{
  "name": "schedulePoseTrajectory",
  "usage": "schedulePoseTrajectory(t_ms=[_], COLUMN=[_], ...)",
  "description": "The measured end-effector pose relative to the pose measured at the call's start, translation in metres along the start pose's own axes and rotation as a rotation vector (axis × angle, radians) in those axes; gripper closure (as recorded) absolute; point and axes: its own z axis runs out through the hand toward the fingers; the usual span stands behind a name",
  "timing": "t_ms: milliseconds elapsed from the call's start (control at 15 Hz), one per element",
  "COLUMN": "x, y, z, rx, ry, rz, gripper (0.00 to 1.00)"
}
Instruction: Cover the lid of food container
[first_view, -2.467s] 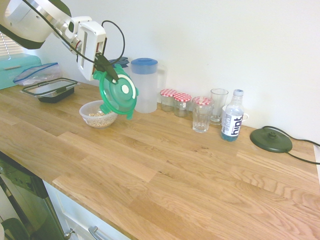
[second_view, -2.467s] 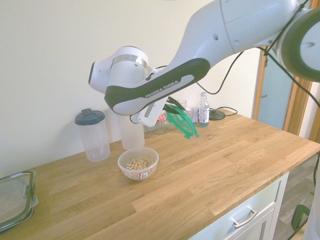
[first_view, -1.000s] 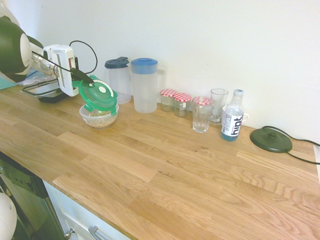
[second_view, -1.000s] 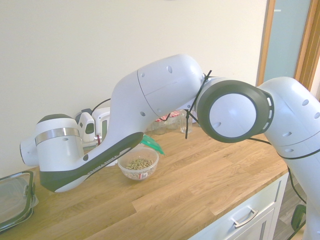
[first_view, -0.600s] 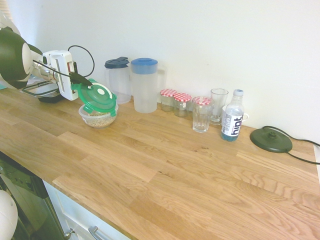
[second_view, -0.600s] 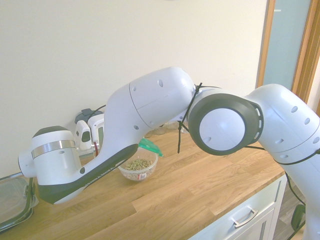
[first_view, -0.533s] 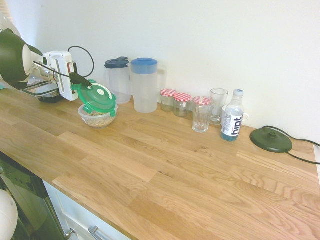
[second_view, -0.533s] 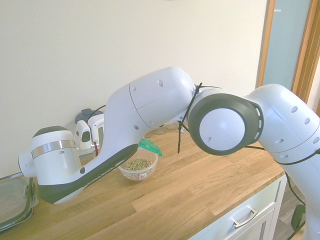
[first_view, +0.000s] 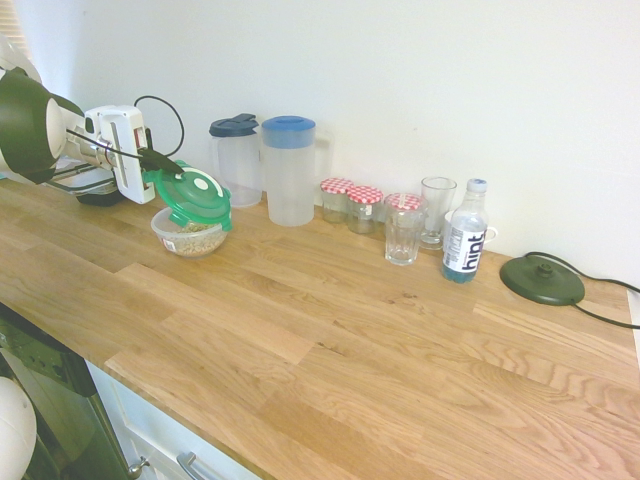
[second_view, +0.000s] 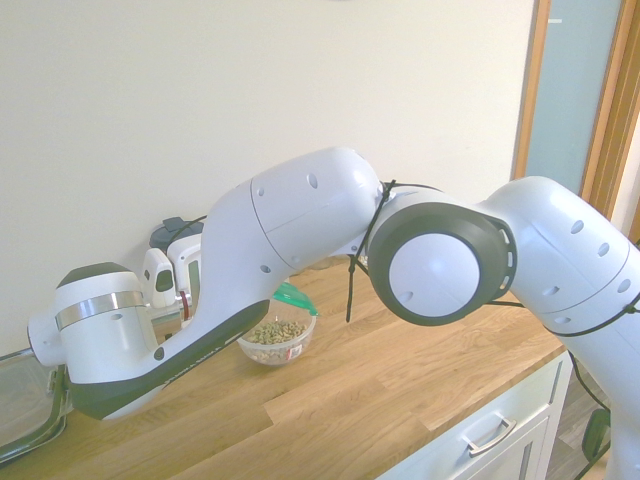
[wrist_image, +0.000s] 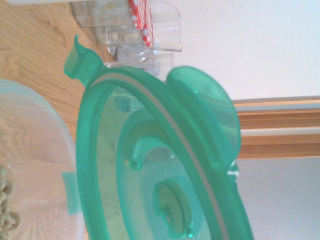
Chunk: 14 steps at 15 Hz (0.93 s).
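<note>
First exterior view: the claw (first_view: 157, 162) grips the lid (first_view: 193, 197) by its 10 o'clock edge, tilted over the food container (first_view: 187, 233) on the counter (first_view: 330, 330). Second exterior view: the lid (second_view: 294, 297) peeks out at the container's (second_view: 277, 340) 1 o'clock. Wrist view: the lid's (wrist_image: 150, 165) underside fills the frame.

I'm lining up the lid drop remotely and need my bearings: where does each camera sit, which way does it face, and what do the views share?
First exterior view: above the counter's front, facing the wall; arm enters from the picture's left, gripper shut on the lid over the food container.
Second exterior view: opposite end, facing along the counter; arm links fill it, the lid peeking out.
Wrist view: close on the lid.
Shared: lid and food container.
</note>
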Motion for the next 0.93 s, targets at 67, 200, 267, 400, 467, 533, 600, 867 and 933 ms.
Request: schedulePoseTrajectory(t_ms=[67,200,267,400,467,533,600,867,933], x=[-0.001,-0.003,-0.005,-0.008,-0.011,-0.014,-0.018,-0.039,-0.044], y=[0.001,0.002,0.003,0.004,0.005,0.006,0.007,0.027,0.033], z=[-0.002,-0.007,-0.008,-0.012,-0.014,-0.015,-0.016,-0.033,-0.035], rx=[0.005,0.014,0.017,0.023,0.026,0.029,0.032,0.116,0.136], ry=[0.002,0.004,0.003,0.003,0.002,-0.003,-0.012,-0.060,-0.071], rz=[-0.001,-0.004,-0.007,-0.013,-0.019,-0.025,-0.031,-0.056,-0.063], gripper=[0.00,0.00,0.00,0.00,0.00,0.00,0.00,0.00,0.00])
